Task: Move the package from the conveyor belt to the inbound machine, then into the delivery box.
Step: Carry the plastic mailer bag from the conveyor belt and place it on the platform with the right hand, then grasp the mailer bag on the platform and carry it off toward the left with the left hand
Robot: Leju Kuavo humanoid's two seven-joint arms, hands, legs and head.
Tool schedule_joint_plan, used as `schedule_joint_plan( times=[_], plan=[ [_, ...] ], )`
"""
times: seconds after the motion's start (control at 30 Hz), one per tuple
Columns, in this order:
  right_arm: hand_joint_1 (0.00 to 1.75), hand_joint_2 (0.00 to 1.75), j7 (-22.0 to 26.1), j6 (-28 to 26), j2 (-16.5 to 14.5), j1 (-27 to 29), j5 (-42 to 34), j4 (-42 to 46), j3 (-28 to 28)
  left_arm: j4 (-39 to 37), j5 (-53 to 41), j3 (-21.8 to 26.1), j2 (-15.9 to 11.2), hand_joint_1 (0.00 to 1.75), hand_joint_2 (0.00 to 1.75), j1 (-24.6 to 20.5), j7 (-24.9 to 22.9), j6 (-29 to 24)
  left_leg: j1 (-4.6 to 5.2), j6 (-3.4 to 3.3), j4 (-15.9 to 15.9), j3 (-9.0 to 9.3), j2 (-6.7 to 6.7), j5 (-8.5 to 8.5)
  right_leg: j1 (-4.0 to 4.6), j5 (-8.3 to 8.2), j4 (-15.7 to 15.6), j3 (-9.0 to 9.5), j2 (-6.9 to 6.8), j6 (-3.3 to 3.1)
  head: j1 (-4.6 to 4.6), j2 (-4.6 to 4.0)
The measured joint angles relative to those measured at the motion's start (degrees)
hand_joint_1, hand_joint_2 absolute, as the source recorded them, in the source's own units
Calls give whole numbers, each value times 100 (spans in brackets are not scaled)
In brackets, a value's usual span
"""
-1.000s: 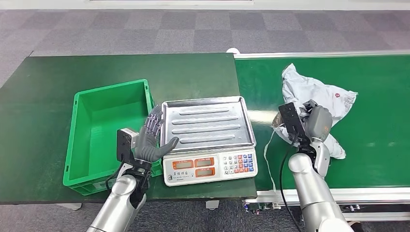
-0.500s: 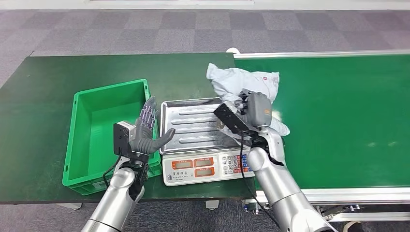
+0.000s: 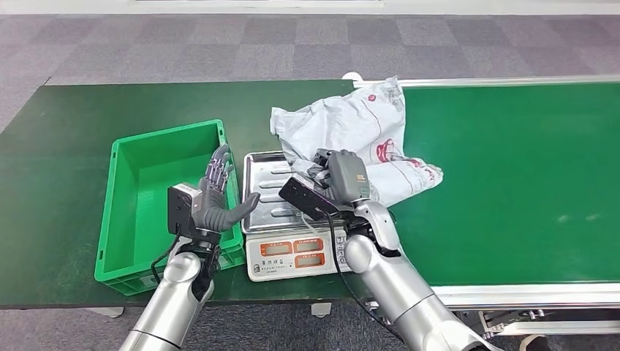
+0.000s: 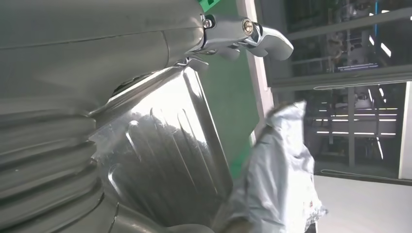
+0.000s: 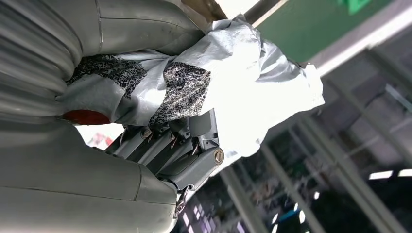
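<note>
I see the right hand (image 3: 338, 170) gripping the white package (image 3: 351, 135) over the scale's steel tray (image 3: 267, 191), at the conveyor belt's (image 3: 512, 168) left edge. The left hand (image 3: 216, 201) is raised with fingers spread, between the green box (image 3: 157, 197) and the tray.

Dark green table (image 3: 88, 117) — green crate (image 3: 139, 208), scale (image 3: 314, 248) on it; conveyor belt (image 3: 512, 168) beside.

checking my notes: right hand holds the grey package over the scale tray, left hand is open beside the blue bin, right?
Not quite: the bin is green, as the head view shows. The rest stands: the right hand holds the grey package over the scale tray, and the left hand is open beside the bin.
</note>
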State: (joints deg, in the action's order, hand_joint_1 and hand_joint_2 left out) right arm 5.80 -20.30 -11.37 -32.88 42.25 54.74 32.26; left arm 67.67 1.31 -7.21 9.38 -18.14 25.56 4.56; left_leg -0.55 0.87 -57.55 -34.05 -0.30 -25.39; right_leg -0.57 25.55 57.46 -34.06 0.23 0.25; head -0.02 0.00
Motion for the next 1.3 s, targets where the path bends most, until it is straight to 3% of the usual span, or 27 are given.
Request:
schedule_joint_plan(
  times=[0.23,0.37,0.6,0.87,1.13,1.3],
  plan=[
    [175,175,180,464,2,73,-701,61,195,-5,-262,8,-26,0,175,-8,179,-400,0,0,0,-1,1,0,3,0,0,-4,1,0,0,0],
    [0,175,304,685,25,110,-1135,92,222,-44,-334,38,-59,0,175,-75,229,-563,0,0,0,-3,1,0,3,0,0,-6,1,0,1,0],
    [0,175,792,1335,163,118,-2454,257,251,-102,-402,140,-145,0,175,-225,287,-758,0,0,0,-3,1,0,2,-3,0,-8,1,-4,0,0],
    [0,175,936,1656,523,107,-3721,896,206,-18,-506,151,-192,0,175,-273,317,-810,0,0,-1,-5,1,0,-1,-3,-1,-9,1,-3,1,0],
    [0,175,1190,2474,810,113,-4885,1031,-165,48,-548,151,-243,0,175,-275,394,-824,1,0,-1,-5,2,0,1,-4,-1,-10,1,-3,1,0],
    [0,175,1510,2243,856,119,-5133,832,-464,46,-663,126,-275,0,175,-291,401,-767,1,1,-1,-5,1,0,1,-4,-1,-10,1,-3,1,0]
  ],
)
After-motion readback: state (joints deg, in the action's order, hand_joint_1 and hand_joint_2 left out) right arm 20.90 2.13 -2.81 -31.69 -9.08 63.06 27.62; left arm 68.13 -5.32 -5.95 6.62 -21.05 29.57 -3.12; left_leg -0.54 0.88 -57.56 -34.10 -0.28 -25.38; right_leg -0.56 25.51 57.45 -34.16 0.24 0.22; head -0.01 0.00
